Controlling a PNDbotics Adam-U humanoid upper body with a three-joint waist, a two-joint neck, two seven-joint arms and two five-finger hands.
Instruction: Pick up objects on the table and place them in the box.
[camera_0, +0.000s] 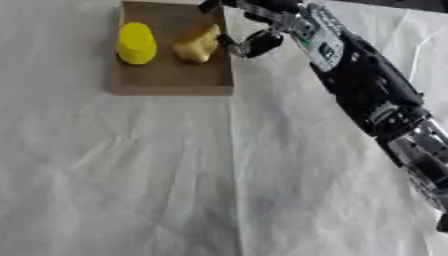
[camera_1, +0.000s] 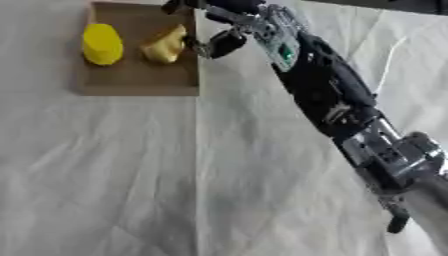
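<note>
A brown cardboard box (camera_0: 166, 82) lies flat at the top left of the white cloth. Inside it a bright yellow cylinder (camera_0: 136, 43) stands on the left, and a pale yellow lumpy object (camera_0: 198, 46) lies on the right, close to the box's right wall. My right hand (camera_0: 276, 17) hovers at the box's upper right corner, open and holding nothing. Its thumb (camera_0: 259, 44) reaches over the right wall, beside the lumpy object. Its fingers run partly past the top edge of the view. My left hand does not show.
My right forearm (camera_0: 367, 85) crosses the right side from the lower right corner up to the box. The table is covered by a creased white cloth (camera_0: 131, 175), with a long fold running down from the box's right edge.
</note>
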